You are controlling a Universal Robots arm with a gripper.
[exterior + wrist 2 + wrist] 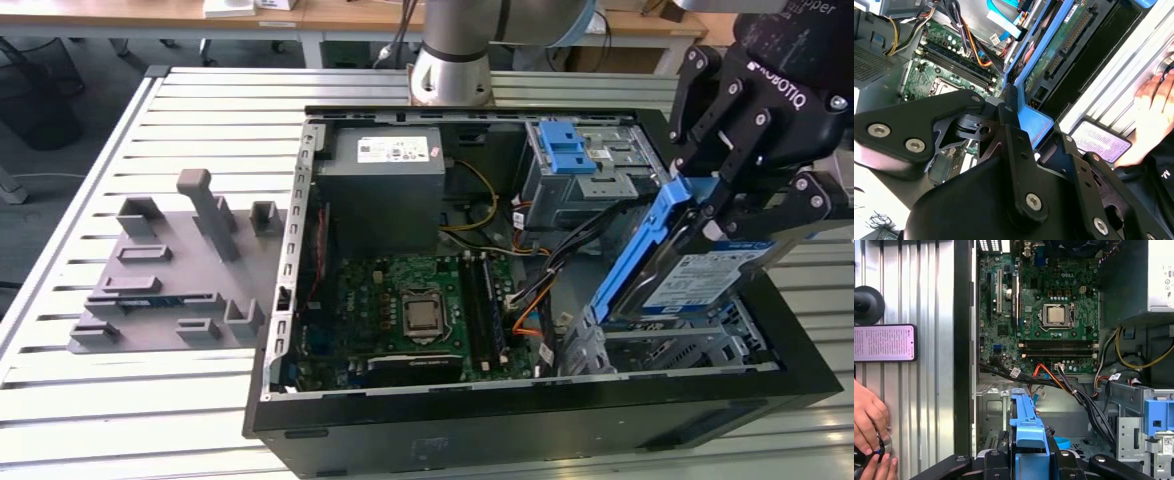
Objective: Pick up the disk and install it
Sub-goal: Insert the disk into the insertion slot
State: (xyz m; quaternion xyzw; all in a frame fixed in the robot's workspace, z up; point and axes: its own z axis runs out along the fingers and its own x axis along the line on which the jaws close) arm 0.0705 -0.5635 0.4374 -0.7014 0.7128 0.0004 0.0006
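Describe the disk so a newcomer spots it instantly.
Find the open black computer case on the slatted table; at its end on the exterior view's right, the end effector holds the disk tilted. Unlike the grey cage with a blue latch nearby, it is a flat silver slab with a white-and-blue label and blue edge frame.

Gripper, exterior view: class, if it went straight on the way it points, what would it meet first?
Probably the metal drive bay just below, touched first by the disk that the gripper holds; depth is hard to judge.
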